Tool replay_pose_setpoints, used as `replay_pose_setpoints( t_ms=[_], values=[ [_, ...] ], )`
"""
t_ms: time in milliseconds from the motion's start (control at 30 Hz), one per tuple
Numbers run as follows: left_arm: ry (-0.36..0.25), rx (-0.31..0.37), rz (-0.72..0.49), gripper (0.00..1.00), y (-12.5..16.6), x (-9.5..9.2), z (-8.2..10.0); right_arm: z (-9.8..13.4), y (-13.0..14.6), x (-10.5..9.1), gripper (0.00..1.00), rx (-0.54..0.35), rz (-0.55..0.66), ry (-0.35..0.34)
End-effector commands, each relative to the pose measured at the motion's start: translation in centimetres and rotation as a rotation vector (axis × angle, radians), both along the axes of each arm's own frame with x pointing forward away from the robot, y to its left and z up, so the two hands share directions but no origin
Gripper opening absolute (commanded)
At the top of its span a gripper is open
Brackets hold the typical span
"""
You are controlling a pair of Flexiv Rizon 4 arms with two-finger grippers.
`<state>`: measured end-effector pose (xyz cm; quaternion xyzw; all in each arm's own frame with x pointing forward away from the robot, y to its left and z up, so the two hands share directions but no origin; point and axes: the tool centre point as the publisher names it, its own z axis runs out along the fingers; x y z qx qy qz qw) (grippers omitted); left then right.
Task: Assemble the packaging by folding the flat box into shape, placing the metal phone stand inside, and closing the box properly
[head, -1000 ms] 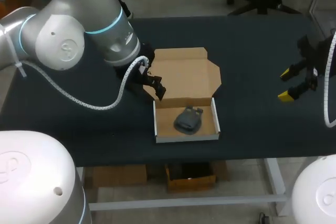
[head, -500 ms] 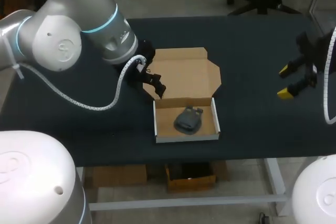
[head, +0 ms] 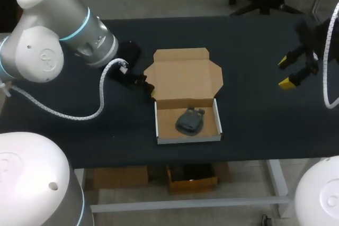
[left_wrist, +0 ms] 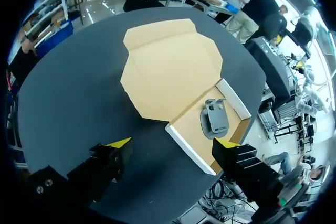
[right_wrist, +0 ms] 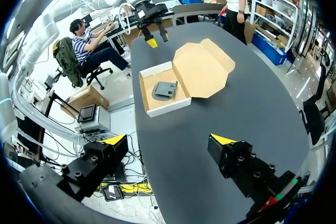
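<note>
The cardboard box (head: 160, 125) stands folded into an open tray near the table's front edge, with its lid (head: 185, 75) lying flat behind it. A dark metal phone stand (head: 189, 121) lies inside the tray. My left gripper (head: 139, 81) hovers open just left of the lid's near corner, holding nothing. In the left wrist view the gripper (left_wrist: 172, 143) is open above the tray's corner, with the stand (left_wrist: 216, 119) ahead of it. My right gripper (head: 289, 71) hangs open far to the right, well away from the box (right_wrist: 148, 93) and stand (right_wrist: 165, 88).
The dark table (head: 254, 41) carries nothing but the box. Bare surface lies between the box and my right gripper (right_wrist: 168, 139). My left arm's white cable (head: 100, 101) loops above the table to the box's left.
My left arm has drawn back to the left, its gripper leaving the tray's rear-left corner. My right gripper drifted slightly away. The box and stand stayed put.
</note>
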<state>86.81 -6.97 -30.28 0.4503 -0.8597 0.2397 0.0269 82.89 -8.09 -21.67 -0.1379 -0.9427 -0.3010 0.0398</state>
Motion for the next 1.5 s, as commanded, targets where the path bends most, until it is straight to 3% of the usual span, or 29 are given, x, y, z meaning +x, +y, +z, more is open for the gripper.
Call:
replay_pose_setpoints(
  t_ms=[33, 767, 933, 1100, 1500],
  values=[
    [-0.001, -0.031, -0.008, 1.0, 0.3, 1.2, -1.1, 0.4, 0.3, 1.0, 1.0, 0.002, 0.037, 0.043],
    [-0.038, -0.172, -0.029, 1.0, 1.4, 7.0, -3.1, 1.3, 2.5, 2.4, 1.0, -0.025, 0.094, 0.046],
    [-0.023, -0.205, -0.027, 1.0, 1.3, 8.1, -3.6, 1.2, 2.8, 2.7, 1.0, -0.028, 0.099, 0.051],
    [-0.009, -0.256, -0.026, 1.0, 1.3, 8.8, -3.6, 1.4, 3.0, 3.0, 1.0, -0.03, 0.1, 0.053],
    [-0.009, -0.256, -0.026, 1.0, 1.3, 8.8, -3.6, 1.9, 3.6, 4.1, 1.0, -0.056, 0.114, 0.045]
  ],
)
